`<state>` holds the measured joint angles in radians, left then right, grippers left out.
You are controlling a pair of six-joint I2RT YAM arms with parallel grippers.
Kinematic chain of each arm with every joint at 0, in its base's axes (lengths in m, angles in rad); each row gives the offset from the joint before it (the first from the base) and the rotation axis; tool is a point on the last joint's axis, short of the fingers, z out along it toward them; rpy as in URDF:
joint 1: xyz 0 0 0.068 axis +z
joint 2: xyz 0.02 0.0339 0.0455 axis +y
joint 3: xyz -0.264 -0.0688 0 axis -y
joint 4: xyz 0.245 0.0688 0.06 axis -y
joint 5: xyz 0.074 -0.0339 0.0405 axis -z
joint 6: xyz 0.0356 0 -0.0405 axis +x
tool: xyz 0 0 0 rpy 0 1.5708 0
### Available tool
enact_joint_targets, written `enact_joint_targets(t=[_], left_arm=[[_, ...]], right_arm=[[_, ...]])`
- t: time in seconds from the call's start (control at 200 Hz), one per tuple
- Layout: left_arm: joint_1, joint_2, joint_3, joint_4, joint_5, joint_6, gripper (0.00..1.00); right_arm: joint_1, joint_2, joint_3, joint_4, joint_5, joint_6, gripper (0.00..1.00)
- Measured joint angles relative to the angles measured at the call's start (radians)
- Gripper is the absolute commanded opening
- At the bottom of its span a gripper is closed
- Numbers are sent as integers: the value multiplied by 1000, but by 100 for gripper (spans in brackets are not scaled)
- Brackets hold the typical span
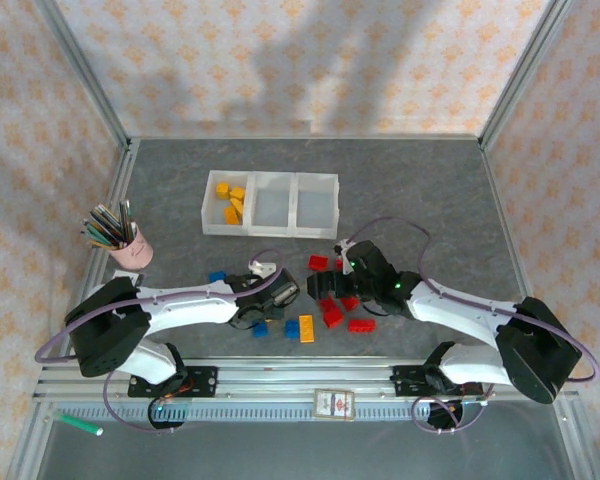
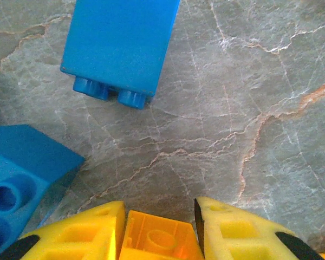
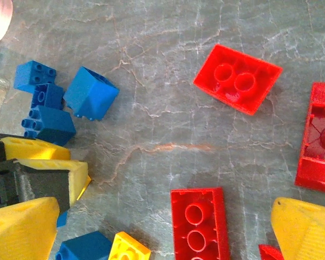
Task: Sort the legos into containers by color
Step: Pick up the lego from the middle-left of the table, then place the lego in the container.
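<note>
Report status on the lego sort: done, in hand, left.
Done: a few yellow legos lie in the left compartment of the bins; the other two compartments look empty. In hand: the left gripper is shut on an orange lego; the right gripper is open above red ones. Left: the reds, the blues and a yellow on the table.

Text I can read: none.
Print on the small white rectangular card point(image 1: 333, 402): red, too blurred for me to read.
</note>
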<state>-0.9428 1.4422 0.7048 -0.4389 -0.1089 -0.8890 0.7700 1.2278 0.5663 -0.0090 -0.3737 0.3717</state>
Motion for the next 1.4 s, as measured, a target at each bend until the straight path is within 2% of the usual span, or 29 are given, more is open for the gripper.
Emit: enact_joint_targets(t=[0.195,0.29,0.556,0.706,0.856,0.931,1.081,1.201,1.396], left_arm=[[10,-83,18,-41,-24,7,34],[58,-135,70,-67,-55,37,34],[354,-169,290,-59,-174,233,35],[530,-50,388,4,-189,358,34],[640,120,457,63,-185,443,35],[668,205,493,82,-182,473,37],[689,331,565,92,-168,515,49],[689,345,583,92,-165,533,55],[689,330,609,87,-128,532,57]], right_arm=[[0,0,53,-22,3,-3,100],[0,3,94,-27,11,-2,100],[0,94,240,-19,67,45,100],[0,164,314,-13,97,66,100],[-7,195,336,-5,109,78,100],[-14,206,337,-5,113,81,100],[-34,214,337,-4,112,85,100],[-48,214,337,-2,112,85,100],[-74,203,337,-7,111,85,100]])
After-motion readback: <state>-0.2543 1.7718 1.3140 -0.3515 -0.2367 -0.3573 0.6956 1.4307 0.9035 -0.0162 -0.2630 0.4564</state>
